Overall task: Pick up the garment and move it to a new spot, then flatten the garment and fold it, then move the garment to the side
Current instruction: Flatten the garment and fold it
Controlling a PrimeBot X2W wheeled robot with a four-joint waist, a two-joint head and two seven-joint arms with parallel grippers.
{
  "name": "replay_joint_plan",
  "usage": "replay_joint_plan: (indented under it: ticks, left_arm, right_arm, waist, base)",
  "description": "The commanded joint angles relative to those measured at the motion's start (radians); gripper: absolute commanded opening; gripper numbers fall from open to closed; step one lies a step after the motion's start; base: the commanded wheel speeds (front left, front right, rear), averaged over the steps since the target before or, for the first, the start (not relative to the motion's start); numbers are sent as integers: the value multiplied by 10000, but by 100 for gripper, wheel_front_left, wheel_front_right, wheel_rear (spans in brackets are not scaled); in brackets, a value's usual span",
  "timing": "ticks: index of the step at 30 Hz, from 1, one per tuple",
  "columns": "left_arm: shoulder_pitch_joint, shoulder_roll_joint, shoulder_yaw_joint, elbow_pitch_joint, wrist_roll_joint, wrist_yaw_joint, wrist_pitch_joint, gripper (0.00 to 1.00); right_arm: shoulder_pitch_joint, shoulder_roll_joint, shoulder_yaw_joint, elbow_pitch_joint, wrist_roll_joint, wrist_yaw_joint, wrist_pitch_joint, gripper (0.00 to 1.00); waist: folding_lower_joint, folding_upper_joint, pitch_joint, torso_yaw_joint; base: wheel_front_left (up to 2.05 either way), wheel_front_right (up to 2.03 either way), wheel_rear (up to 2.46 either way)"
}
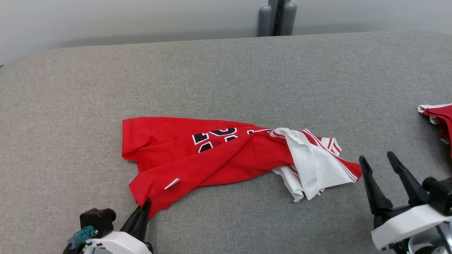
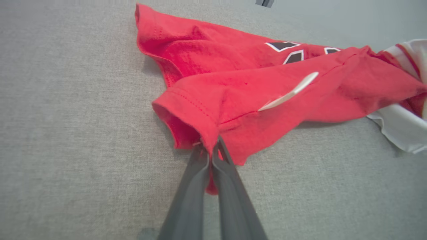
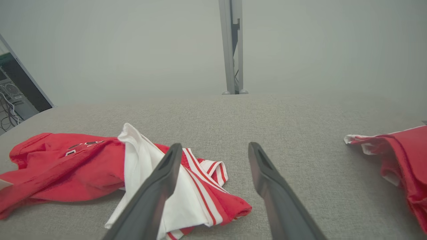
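Note:
The garment (image 1: 212,158) lies crumpled across the middle of the grey table, red body to the left and white sleeves with striped trim to the right; part of its black print and a small white label (image 1: 172,183) show. My left gripper (image 1: 144,205) is shut on the garment's near-left red hem; in the left wrist view the two fingers pinch that edge (image 2: 213,146) of the garment (image 2: 267,93). To the right of the garment (image 3: 66,166), my right gripper (image 1: 381,162) stands open, its fingers (image 3: 160,180) just short of the white sleeve.
A second red-and-white cloth (image 1: 439,120) lies at the table's right edge, seen also as a red heap (image 3: 400,160) in the right wrist view. A grey post (image 1: 277,17) stands behind the table's far edge. Bare grey table (image 1: 226,70) stretches behind the garment.

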Motion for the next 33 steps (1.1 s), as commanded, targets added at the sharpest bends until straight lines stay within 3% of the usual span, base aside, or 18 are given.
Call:
replay_joint_plan:
  ticks: [1,11,24,27,33]
  left_arm:
    - [-96,67,-5,-91,94,59,-3,0]
    - [41,299,-31,-859,237,346,166,0]
    - [-335,279,-103,-1012,305,307,65,0]
    - [-382,305,-97,-1209,351,332,-8,0]
    - [-420,536,110,-1910,462,555,-111,0]
  right_arm:
    - [115,-120,2,57,-50,-4,73,100]
    - [759,-557,1550,518,5,-4,492,100]
    - [-1073,-769,2940,2972,703,-4,176,100]
    - [-1254,-804,3020,3197,898,-4,41,0]
    - [-1151,-1132,2814,2457,793,-4,-328,0]
  waist:
    - [0,-1,-2,21]
    - [0,-1,171,172]
    - [0,-1,472,444]
    - [0,-1,499,517]
    - [0,-1,510,510]
  base:
    - [0,0,0]
    - [0,0,0]
    - [0,0,0]
    - [0,0,0]
    - [0,0,0]
